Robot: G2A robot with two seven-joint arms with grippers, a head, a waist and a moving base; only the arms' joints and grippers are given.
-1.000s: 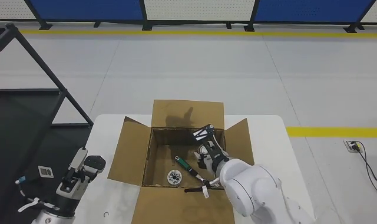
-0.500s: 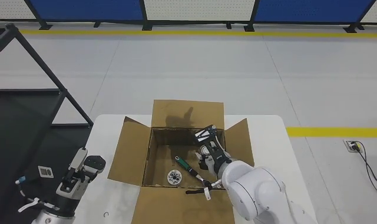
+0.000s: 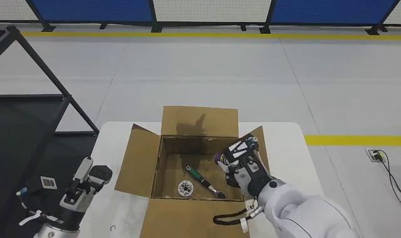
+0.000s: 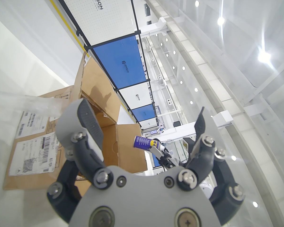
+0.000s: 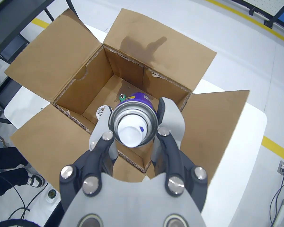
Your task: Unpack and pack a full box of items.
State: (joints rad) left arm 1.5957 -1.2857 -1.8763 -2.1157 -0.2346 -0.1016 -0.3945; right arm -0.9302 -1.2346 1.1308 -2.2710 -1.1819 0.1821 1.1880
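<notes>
Right gripper [image 5: 135, 109]: fingers clamped on the sides of a purple-blue spray can [image 5: 132, 121], white cap toward the wrist, base pointing outward, nearly level. Hangs over the right-hand part of the open cardboard box [image 5: 61, 55], can clear of the rim, near the right flap.

Left gripper [image 4: 143, 114]: jaws spread wide, nothing between them. Sits by the table's left side, apart from the box, tilted up toward the box wall and the ceiling.

Box floor: a green-handled wrench [image 3: 202, 178] lying slantwise; near it, toward the left, a small round white-and-black part [image 3: 185, 188].

Box: four flaps folded outward, shipping labels on the left outer wall.

Underneath: white table [image 3: 113, 144] with rounded corners
</notes>
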